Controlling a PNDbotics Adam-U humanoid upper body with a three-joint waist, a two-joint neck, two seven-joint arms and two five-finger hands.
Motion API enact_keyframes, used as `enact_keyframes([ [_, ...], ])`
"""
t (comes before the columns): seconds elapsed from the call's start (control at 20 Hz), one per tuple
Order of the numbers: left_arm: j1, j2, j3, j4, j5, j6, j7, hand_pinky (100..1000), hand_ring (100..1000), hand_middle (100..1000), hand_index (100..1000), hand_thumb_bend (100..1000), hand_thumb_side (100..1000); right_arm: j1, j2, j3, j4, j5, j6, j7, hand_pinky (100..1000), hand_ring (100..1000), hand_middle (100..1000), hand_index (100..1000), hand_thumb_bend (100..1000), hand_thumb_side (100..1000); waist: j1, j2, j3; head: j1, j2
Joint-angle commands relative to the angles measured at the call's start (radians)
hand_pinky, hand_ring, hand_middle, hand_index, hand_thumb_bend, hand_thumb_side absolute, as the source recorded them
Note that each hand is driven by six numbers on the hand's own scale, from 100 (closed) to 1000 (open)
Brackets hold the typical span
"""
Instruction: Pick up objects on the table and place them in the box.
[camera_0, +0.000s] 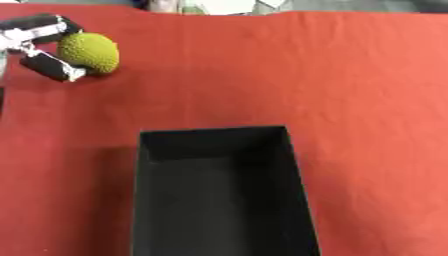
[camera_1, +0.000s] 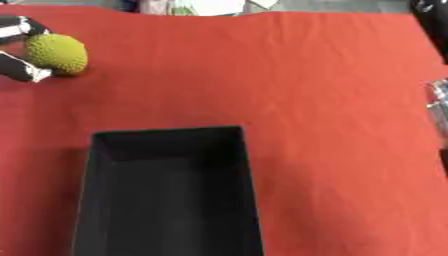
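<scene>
A green, bumpy, rounded fruit (camera_0: 89, 52) is at the far left of the red tablecloth. My left hand (camera_0: 33, 30) comes in from the upper left corner and is curled round it, with fingers (camera_0: 51, 67) below it and others above. I cannot tell whether the fruit rests on the cloth or hangs just over it. The black open box (camera_0: 297, 180) stands at the near middle and nothing shows inside it. The fruit is well up and to the left of the box's far left corner.
The red cloth (camera_0: 350, 85) covers the whole table. A black and silver part of my right arm (camera_1: 437, 100) shows at the right edge in the right eye view. Cluttered items lie past the table's far edge (camera_0: 219, 6).
</scene>
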Motion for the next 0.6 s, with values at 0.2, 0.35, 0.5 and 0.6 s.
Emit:
enact_keyframes([
  [0.2, -0.025, 0.016, -0.004, -0.025, 0.014, -0.032, 0.002, 657, 540, 524, 595, 174, 143, 0.003, -0.016, -0.009, -0.016, -0.007, 0.008, -0.002, 727, 824, 602, 761, 100, 492, 0.001, -0.038, -0.002, 0.003, 0.009],
  [0.35, -0.028, 0.014, -0.002, -0.057, 0.033, -0.042, 0.065, 630, 493, 505, 565, 325, 100, 0.004, -0.016, -0.009, -0.016, -0.007, 0.008, -0.002, 727, 824, 601, 761, 100, 489, 0.001, -0.044, -0.001, 0.002, 0.015],
  [0.5, -0.031, 0.014, -0.017, -0.094, 0.053, -0.080, 0.116, 611, 460, 491, 544, 453, 100, 0.006, -0.017, -0.009, -0.016, -0.006, 0.006, -0.002, 728, 823, 602, 761, 100, 486, 0.001, -0.050, 0.001, 0.000, 0.021],
  [0.6, -0.031, 0.017, -0.032, -0.115, 0.075, -0.115, 0.139, 594, 427, 471, 515, 513, 100, 0.007, -0.017, -0.010, -0.016, -0.006, 0.005, -0.003, 728, 823, 602, 762, 100, 486, 0.000, -0.054, 0.003, -0.002, 0.024],
])
